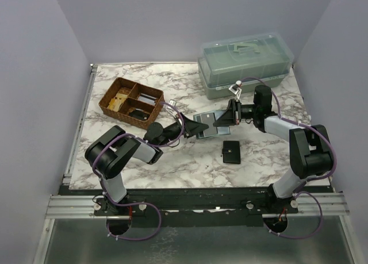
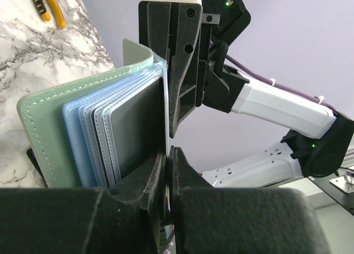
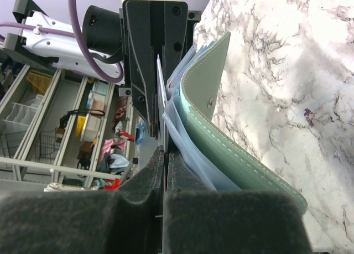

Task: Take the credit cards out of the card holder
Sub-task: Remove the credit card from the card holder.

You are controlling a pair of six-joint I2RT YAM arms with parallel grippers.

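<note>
1. Worktop (image 1: 172,160): white marble pattern. Both arms reach in from the near edge and meet around its middle.
2. Card holder (image 1: 206,125): sage green, open, held between the two arms at mid-worktop, a little right of centre. The wrist views show it on edge. Its stitched green cover (image 3: 221,127) bows outward, and pale blue clear sleeves (image 2: 83,138) fan out from it. Cannot tell whether its lower edge touches the worktop.
3. Left fingers (image 2: 173,159): pressed almost together, pinching a thin pale leaf on the inner side of the sleeve fan.
4. Right fingers (image 3: 157,159): pressed together on a thin pale leaf, coming at the card holder from the opposite side. The two pairs of fingers point at each other, tips very close.
5. Credit cards: cannot be told apart from the sleeves. A dark grey panel (image 2: 138,132) fills the frontmost sleeve in the left wrist view. Cannot tell whether it is a card, or whether either pinched leaf carries one.
6. Black snap wallet (image 1: 231,152): shut and flat on the worktop. It lies on the near side of the card holder, close to it but apart from it and from both arms.
7. Wicker basket (image 1: 115,114): far left, divided into compartments holding tan and dark items. Well apart from the card holder.
8. Clear lidded boxes (image 1: 244,57): stacked at the far right, beyond the right arm.
9. Yellow-handled tool (image 2: 55,13): lies on the worktop behind the card holder in the left wrist view. Type unclear.
</note>
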